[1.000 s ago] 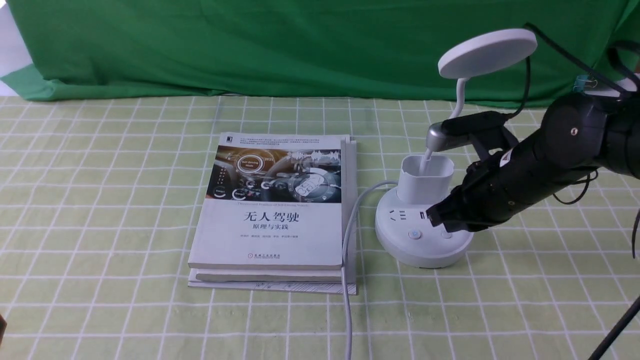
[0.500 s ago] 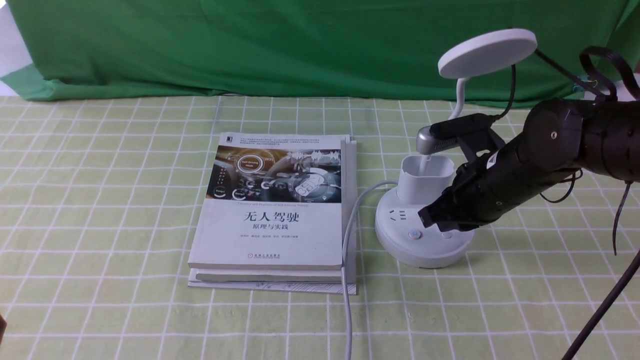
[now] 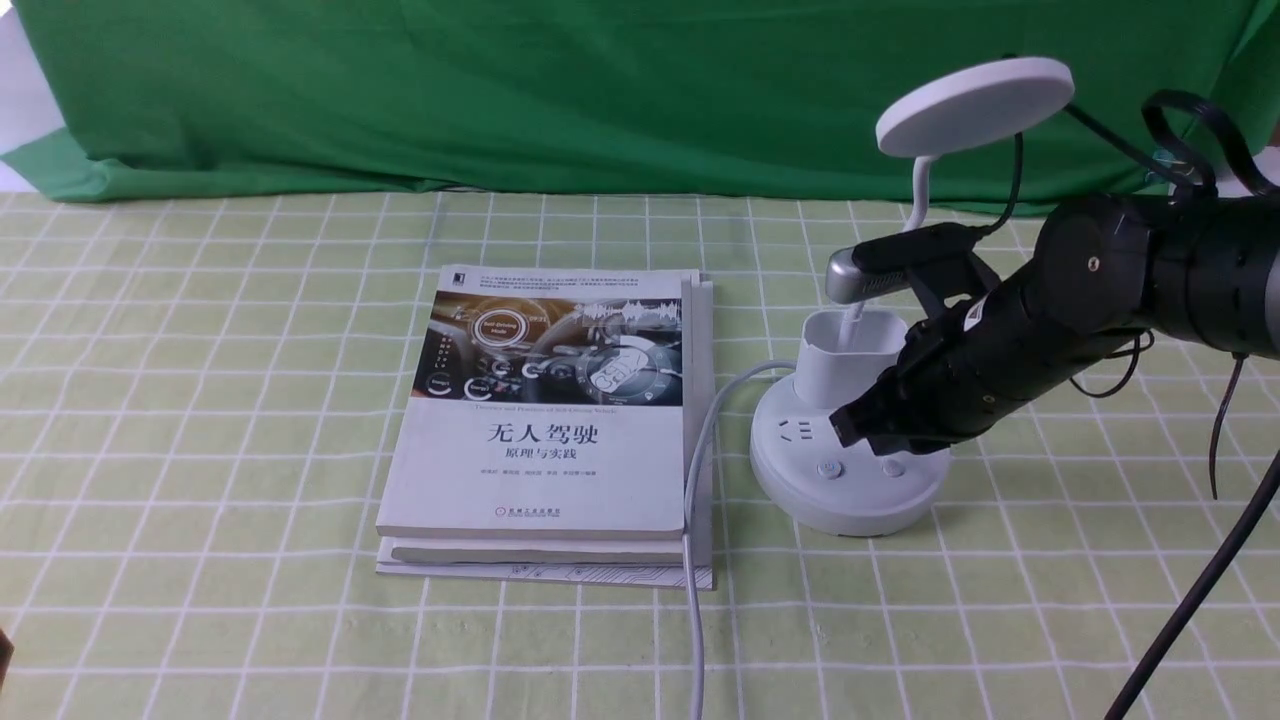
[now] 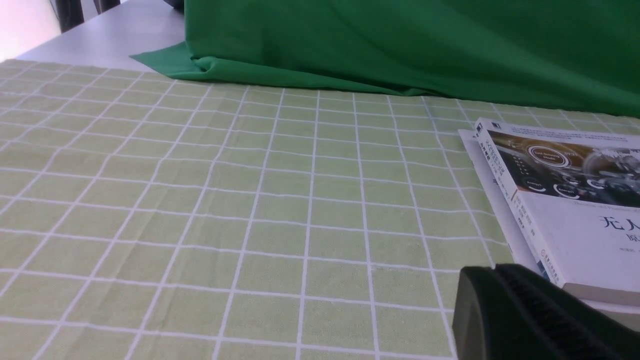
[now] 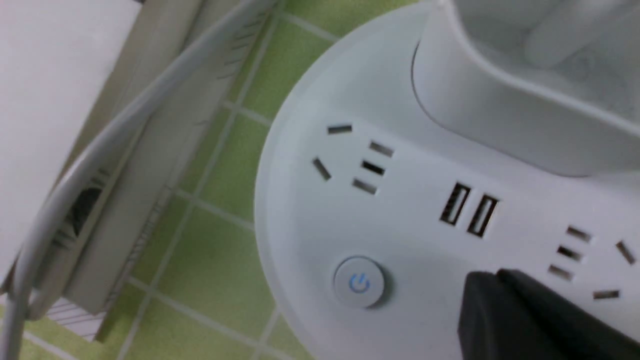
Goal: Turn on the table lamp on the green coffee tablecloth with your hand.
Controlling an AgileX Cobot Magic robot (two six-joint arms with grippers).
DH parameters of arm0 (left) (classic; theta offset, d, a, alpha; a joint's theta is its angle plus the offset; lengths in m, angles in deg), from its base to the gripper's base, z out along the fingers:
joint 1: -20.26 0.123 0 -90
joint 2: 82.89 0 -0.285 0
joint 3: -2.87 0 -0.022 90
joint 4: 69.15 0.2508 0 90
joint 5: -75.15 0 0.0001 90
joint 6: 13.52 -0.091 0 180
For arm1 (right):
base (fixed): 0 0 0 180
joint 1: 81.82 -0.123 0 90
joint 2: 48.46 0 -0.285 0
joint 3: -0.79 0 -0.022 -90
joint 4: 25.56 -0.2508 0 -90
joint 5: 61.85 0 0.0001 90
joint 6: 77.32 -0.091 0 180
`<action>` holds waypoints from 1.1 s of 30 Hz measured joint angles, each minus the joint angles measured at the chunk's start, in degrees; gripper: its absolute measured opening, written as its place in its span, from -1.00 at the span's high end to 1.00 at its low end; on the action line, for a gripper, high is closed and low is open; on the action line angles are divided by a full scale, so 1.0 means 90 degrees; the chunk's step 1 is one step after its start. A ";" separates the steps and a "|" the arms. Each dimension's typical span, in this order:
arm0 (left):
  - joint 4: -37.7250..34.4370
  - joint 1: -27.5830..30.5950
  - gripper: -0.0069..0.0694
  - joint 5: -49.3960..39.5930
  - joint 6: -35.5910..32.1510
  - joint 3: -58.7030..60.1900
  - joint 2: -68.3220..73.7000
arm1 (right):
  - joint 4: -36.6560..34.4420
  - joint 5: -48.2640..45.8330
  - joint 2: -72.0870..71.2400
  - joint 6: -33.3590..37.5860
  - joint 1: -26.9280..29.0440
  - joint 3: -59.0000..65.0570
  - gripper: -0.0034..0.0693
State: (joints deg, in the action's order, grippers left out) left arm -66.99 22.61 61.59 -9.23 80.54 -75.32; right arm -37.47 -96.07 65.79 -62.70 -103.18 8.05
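The white table lamp stands on the green coffee tablecloth (image 3: 250, 400) at the right. Its disc head (image 3: 975, 105) looks unlit. The cup holder (image 3: 850, 355) sits on the round base (image 3: 850, 495), which has two buttons (image 3: 828, 467). My right gripper (image 3: 845, 425), the hand, is shut and empty. It hovers low over the base, just behind the buttons. In the right wrist view its tip (image 5: 480, 282) is beside the blue-marked power button (image 5: 359, 282), not on it. My left gripper (image 4: 492, 272) is shut and empty, well above the cloth (image 4: 200, 200).
A stack of books (image 3: 560, 410) lies left of the lamp and shows in the left wrist view (image 4: 575, 200). The lamp's white cord (image 3: 697, 500) runs between the books and the base to the front edge. A dark green backdrop (image 3: 600, 90) hangs behind.
My right arm has moved only slightly left over the lamp base. Its tip is now farther left, and both buttons show in front of it. The lamp and books have not moved.
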 joint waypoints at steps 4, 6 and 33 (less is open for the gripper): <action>0.0000 0.0000 0.81 0.0000 0.0000 0.0000 0.0000 | 0.0002 -0.0144 0.0000 -0.0012 0.0006 0.0000 0.82; 0.0000 0.0000 0.81 0.0000 0.0000 0.0000 0.0000 | 0.0002 -0.0172 0.0000 -0.0012 0.0018 0.0000 0.82; 0.0000 0.0000 0.81 0.0000 0.0000 0.0000 0.0000 | -0.0025 -0.0143 -0.0197 -0.0012 0.0079 -0.0049 0.82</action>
State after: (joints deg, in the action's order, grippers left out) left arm -66.99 22.61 61.59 -9.23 80.54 -75.32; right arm -37.69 -97.36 64.02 -62.81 -102.47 7.60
